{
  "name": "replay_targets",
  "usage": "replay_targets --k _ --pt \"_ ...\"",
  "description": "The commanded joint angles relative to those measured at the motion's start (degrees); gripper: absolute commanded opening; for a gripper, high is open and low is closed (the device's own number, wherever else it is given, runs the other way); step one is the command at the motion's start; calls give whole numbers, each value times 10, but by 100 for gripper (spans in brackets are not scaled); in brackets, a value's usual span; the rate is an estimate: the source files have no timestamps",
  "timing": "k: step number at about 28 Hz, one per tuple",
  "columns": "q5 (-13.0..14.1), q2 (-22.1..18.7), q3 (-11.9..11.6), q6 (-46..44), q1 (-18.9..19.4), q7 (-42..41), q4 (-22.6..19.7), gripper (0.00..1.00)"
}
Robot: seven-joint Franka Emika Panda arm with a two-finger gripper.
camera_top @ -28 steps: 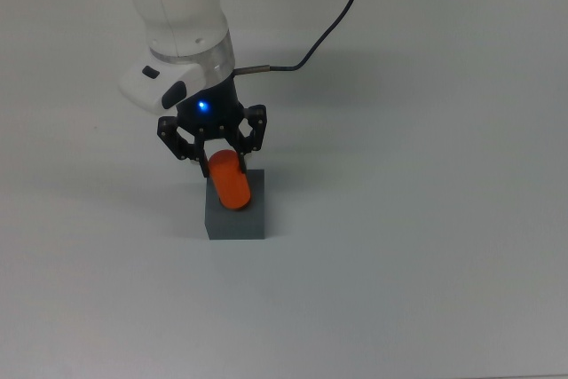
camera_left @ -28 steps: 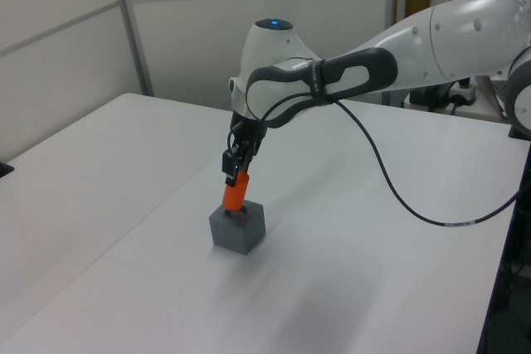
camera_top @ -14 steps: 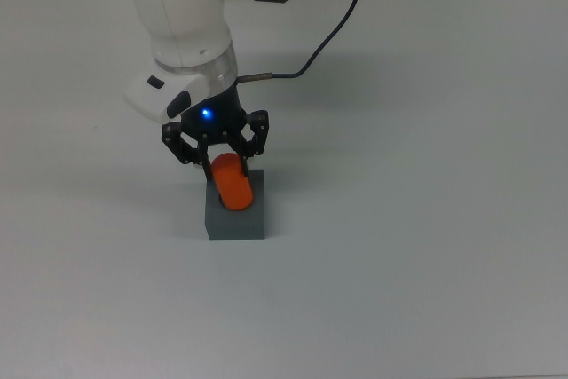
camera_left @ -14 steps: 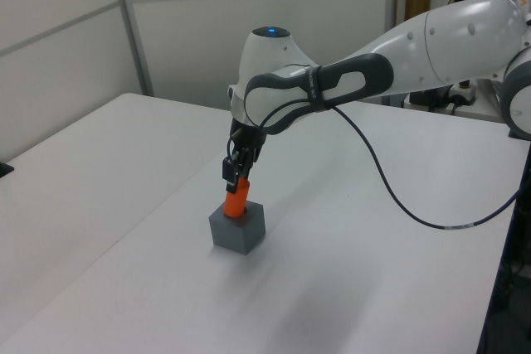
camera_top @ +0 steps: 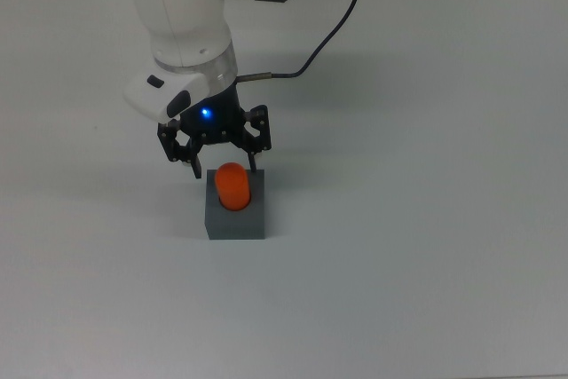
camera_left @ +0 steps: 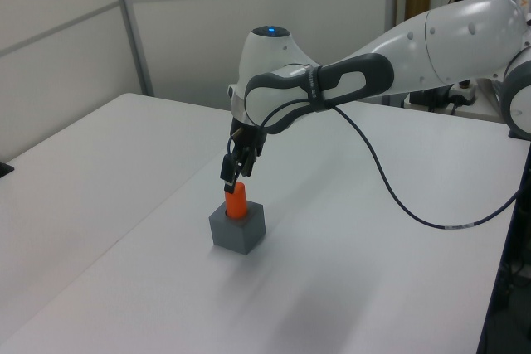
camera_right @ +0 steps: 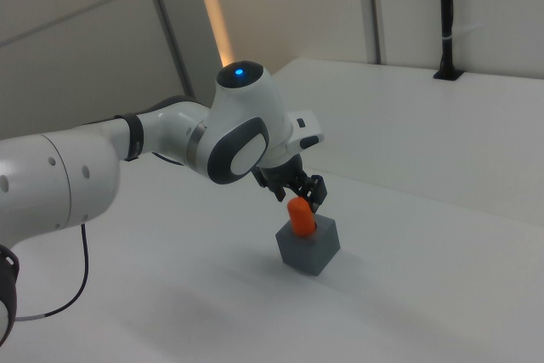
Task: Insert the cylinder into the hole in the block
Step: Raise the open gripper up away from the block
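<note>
The cylinder stands in the block, its lower part sunk in the hole and its orange top poking up above the grey top face. In the top view the gripper sits just behind it toward the top view's upper edge, fingers spread apart and holding nothing; one fingertip is off the block's corner, the other close to its back edge. A black cable trails from the wrist across the white surface.

In the left view the cylinder looks close to upright in the block, about half its length showing. The gripper hangs right over its top, very near or perhaps touching; I cannot tell which.

In the right view the cylinder seems to lean a little toward the gripper, which is just above and beside it over the block. The hole itself is hidden by the cylinder in all three views, so how deep it is seated cannot be read.

The insertion looks done, with only the retreat left. The risk, as I judge it, is in that retreat: a sideways pull could let a finger catch the protruding top, tipping the cylinder out or dragging the light block along. A straight lift would avoid that.
</note>
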Motion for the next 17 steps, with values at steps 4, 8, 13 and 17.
replay_targets --k 4,8,13,17 --pt "-9 -50 -20 -119 -2 2 14 100" --pt "-17 -74 -37 -175 -1 1 14 100" --pt "-83 -97 -39 -251 -2 1 14 100" --pt "-115 -97 -38 -273 -1 3 15 100"
